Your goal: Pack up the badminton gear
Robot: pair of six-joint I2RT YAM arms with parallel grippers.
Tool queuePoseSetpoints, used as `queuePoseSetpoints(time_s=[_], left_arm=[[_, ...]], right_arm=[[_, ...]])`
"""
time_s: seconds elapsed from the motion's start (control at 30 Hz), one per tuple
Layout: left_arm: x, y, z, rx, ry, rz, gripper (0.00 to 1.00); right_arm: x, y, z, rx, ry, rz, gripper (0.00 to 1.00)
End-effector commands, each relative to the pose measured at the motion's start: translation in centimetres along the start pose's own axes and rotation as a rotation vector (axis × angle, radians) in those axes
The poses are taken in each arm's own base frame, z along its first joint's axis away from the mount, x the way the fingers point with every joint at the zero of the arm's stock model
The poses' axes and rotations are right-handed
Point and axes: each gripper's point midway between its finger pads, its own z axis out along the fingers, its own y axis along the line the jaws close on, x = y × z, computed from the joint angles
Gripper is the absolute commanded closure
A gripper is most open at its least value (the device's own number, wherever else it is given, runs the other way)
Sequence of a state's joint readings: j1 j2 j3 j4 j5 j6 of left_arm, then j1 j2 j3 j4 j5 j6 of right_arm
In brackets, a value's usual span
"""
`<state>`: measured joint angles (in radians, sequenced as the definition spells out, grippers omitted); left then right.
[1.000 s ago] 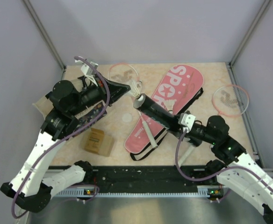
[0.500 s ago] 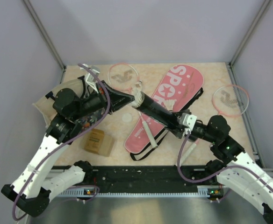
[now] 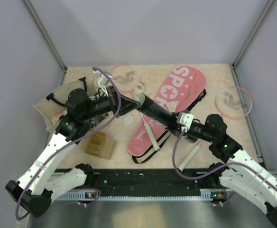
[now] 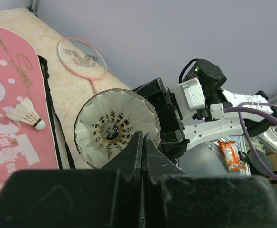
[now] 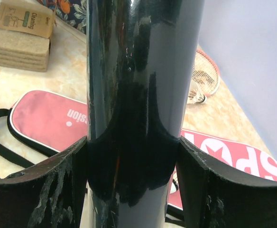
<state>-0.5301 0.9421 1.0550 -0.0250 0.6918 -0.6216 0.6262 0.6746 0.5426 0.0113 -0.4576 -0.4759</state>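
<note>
The left gripper has its fingers pressed together, tips against the lower rim of a feather shuttlecock seated in the mouth of the black tube; whether they pinch a feather cannot be told. Only the right wrist view shows the right gripper clamped on both sides of that tube. Left of the left fingers, a second shuttlecock lies on the pink cover, with a racket beyond.

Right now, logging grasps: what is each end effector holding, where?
Right end effector: black tube, by its body. Left end effector: shut at shuttlecock's rim; hold unclear.
</note>
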Motion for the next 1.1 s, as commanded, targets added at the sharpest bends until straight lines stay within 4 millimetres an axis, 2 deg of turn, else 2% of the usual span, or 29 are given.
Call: queuePoseSetpoints(time_s=[0.0,0.07,0.17,0.3,0.43,0.53,0.67,0.73,0.8,0.93,1.07], left_arm=[[1.3,0.4,0.1,0.006,0.053,0.025,1.0],[1.4,0.5,0.0,0.003,0.067,0.049,0.97],[1.2,1.0,-0.1,-0.041,0.097,0.076,0.82],[0.6,1.2,-0.8,-0.107,0.137,0.123,0.64],[-1.5,0.5,-1.7,-0.154,0.07,0.19,0.5],[-2.0,0.3,-1.8,-0.15,0.055,0.203,0.45],[-2.4,0.8,-1.6,-0.181,0.047,0.212,0.39],[-2.8,1.4,-1.6,-0.213,0.032,0.217,0.37],[-3.2,3.1,-1.5,-0.292,0.015,0.204,0.36],[-3.3,8.4,-1.0,-0.501,-0.033,0.13,0.36],[-3.4,13.8,-0.8,-0.707,-0.124,0.052,0.37]], right_arm=[[-3.9,-2.0,0.0,0.065,-0.121,-0.065,0.62],[-3.8,-1.7,0.1,0.048,-0.115,-0.06,0.62],[-3.4,-0.7,0.3,-0.004,-0.106,-0.054,0.6],[-3.6,-1.0,0.1,0.011,-0.11,-0.036,0.6],[-3.4,-1.8,0.0,0.063,-0.087,0.003,0.6],[-2.5,-3.1,-0.1,0.15,-0.051,0.073,0.6],[-0.4,-5.2,-0.6,0.302,0.034,0.169,0.6],[-0.3,-5.9,-1.1,0.351,0.047,0.198,0.6],[-0.3,-6.6,-1.6,0.406,0.049,0.235,0.59],[-0.3,-9.3,-3.3,0.597,0.064,0.328,0.57],[-2.0,-10.5,-5.3,0.695,-0.016,0.348,0.57]])
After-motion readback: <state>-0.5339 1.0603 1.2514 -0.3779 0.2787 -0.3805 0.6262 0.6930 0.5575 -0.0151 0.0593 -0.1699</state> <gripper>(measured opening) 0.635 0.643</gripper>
